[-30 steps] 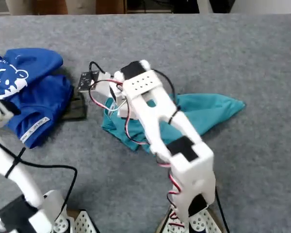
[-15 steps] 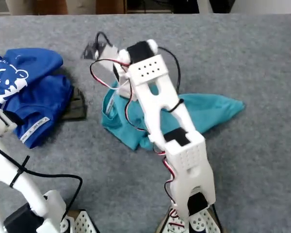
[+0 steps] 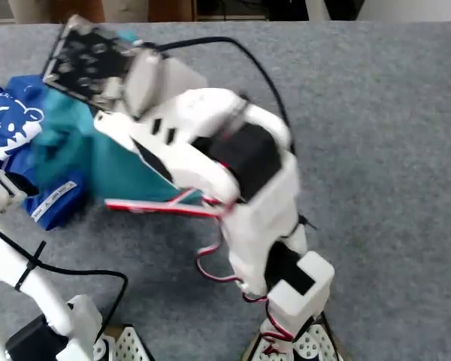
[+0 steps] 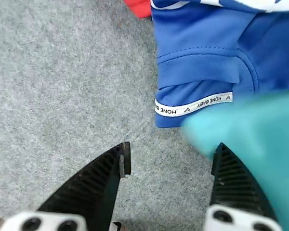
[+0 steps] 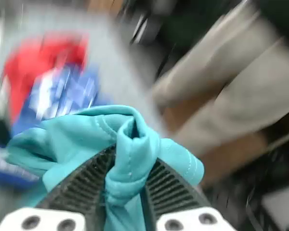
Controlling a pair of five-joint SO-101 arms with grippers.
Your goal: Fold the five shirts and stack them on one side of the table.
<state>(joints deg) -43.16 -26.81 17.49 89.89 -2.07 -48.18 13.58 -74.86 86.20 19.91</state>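
Note:
My right gripper (image 5: 128,179) is shut on a bunched fold of the teal shirt (image 5: 125,139). From above, the right arm (image 3: 233,165) is raised and swung far left, and the teal shirt (image 3: 71,143) hangs from it over the edge of the blue shirt (image 3: 11,113). The blue shirt (image 4: 207,53) has a white printed figure and a white label strip, and a red shirt (image 4: 140,6) lies at its near left side. My left gripper (image 4: 171,163) stands open just above the table beside the blue shirt, with the teal shirt (image 4: 260,139) next to one finger.
The grey felt table (image 3: 376,113) is bare on its right half. Both arm bases (image 3: 286,342) stand at the front edge. The left arm (image 3: 22,278) rises at the lower left, near the blue shirt.
The right arm has lifted the teal shirt off the middle of the table and swung it left and upward, over the blue shirt. The left arm has hardly moved.

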